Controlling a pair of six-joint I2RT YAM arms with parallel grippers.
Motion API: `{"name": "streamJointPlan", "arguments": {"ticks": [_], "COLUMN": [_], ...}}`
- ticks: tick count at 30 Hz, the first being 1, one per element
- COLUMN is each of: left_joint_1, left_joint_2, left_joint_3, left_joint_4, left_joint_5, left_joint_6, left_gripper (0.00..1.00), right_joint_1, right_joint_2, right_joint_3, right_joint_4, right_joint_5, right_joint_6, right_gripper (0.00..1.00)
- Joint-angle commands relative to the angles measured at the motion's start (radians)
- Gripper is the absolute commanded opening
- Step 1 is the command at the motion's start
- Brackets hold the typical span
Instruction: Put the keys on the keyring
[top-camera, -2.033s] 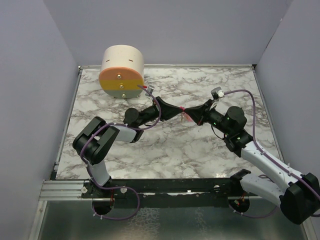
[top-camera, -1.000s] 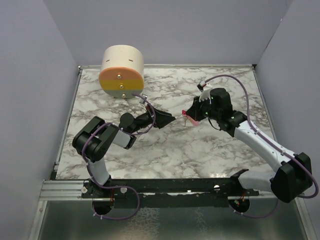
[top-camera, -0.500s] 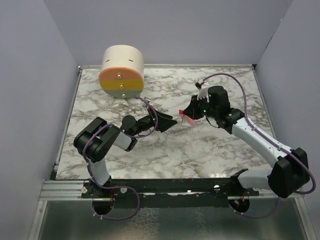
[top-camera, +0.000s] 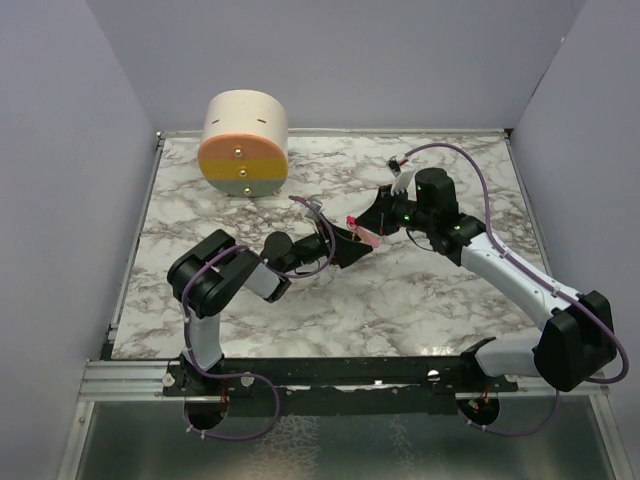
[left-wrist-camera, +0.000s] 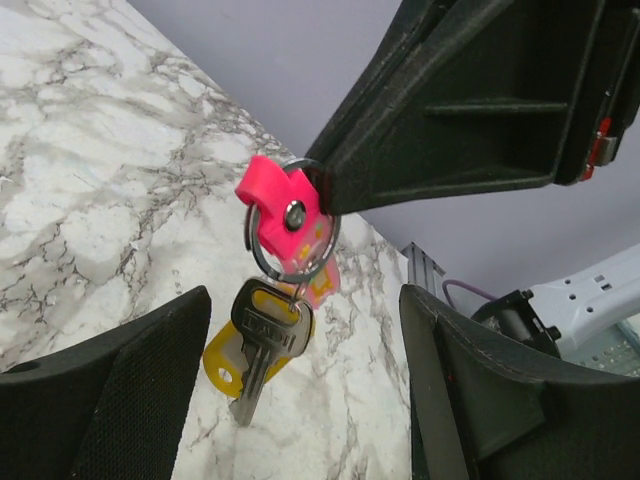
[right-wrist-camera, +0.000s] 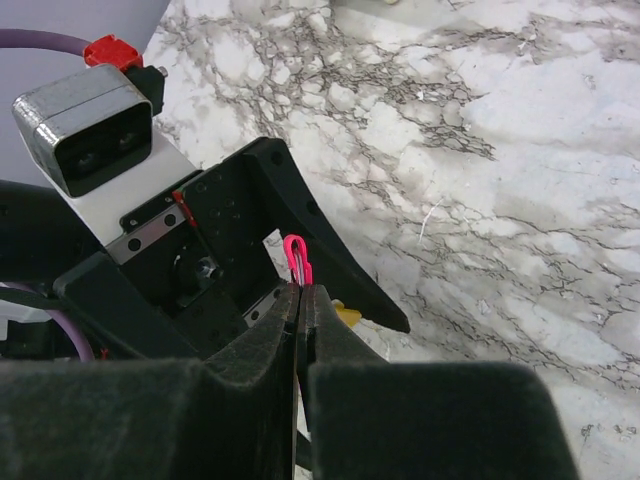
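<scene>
My right gripper (right-wrist-camera: 300, 290) is shut on the pink keyring (right-wrist-camera: 297, 258), holding it well above the table. In the left wrist view the keyring (left-wrist-camera: 278, 203) shows its pink strap and metal ring (left-wrist-camera: 262, 262), pinched under the right gripper's black fingers (left-wrist-camera: 450, 130). The keys (left-wrist-camera: 262, 335), one silver key with a yellow tag (left-wrist-camera: 222, 362), hang from that ring. My left gripper (left-wrist-camera: 305, 330) is open, one finger on each side of the hanging key and not touching it. From above, the left gripper (top-camera: 347, 246) and the right gripper (top-camera: 371, 224) meet at mid-table.
A large cream-and-orange cylinder (top-camera: 243, 143) stands at the back left of the marble table (top-camera: 420, 300). Grey walls close in both sides and the back. The left arm's camera housing (right-wrist-camera: 85, 125) sits close in front of the right gripper.
The right gripper has carried the keyring leftward and slightly back. The left gripper has moved down to meet it, so the key now hangs between its open fingers.
</scene>
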Motion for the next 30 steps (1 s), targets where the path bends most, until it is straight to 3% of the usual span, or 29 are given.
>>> {"name": "streamJointPlan", "arguments": {"ticks": [1, 9, 16, 22, 30], "left_joint_1": [-0.013, -0.025, -0.024, -0.021, -0.015], "left_joint_2": [0.034, 0.046, 0.05, 0.054, 0.023], "left_joint_3": [0.041, 0.062, 0.05, 0.025, 0.009], "left_joint_4": [0.222, 0.222, 0.222, 0.202, 0.116], "left_joint_5": [-0.078, -0.112, -0.135, -0.18, -0.246], "left_joint_6": [0.04, 0.061, 0.071, 0.081, 0.142], "left_gripper": [0.74, 0.37, 0.13, 0.0, 0.0], "right_joint_1": [-0.002, -0.002, -0.002, -0.002, -0.002], "right_joint_2": [-0.013, -0.027, -0.035, -0.049, -0.057], "right_joint_3": [0.027, 0.019, 0.026, 0.03, 0.031], "right_joint_4": [0.049, 0.042, 0.012, -0.027, -0.064], "right_joint_5": [-0.043, -0.023, 0.016, 0.062, 0.099], "right_joint_6": [0.023, 0.03, 0.023, 0.008, -0.015], "right_gripper": [0.01, 0.01, 0.01, 0.01, 0.01]}}
